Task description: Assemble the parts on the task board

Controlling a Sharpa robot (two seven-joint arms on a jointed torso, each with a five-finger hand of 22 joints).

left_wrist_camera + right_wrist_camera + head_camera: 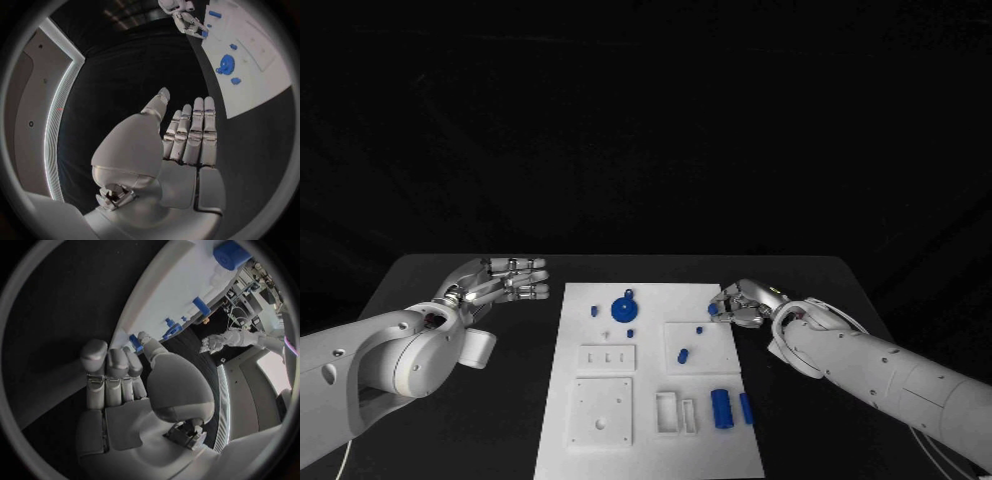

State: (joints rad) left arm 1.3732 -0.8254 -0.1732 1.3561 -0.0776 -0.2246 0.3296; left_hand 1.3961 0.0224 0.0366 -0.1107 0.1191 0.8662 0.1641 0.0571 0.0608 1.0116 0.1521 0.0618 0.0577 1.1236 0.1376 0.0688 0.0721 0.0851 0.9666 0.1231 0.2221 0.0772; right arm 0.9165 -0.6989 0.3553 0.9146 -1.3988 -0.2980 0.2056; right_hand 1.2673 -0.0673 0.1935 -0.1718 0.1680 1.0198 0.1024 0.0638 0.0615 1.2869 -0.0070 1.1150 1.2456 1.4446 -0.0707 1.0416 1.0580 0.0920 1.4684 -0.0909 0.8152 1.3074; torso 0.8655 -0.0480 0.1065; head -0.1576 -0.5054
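Blue part sits pinched in the right robot hand over the task board's far right edge.

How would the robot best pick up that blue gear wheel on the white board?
Probably from straight above, pinching the raised knob on the gear wheel: the wheel lies flat on the task board, so its thin rim gives fingers little to catch.

Black table against a dark backdrop.
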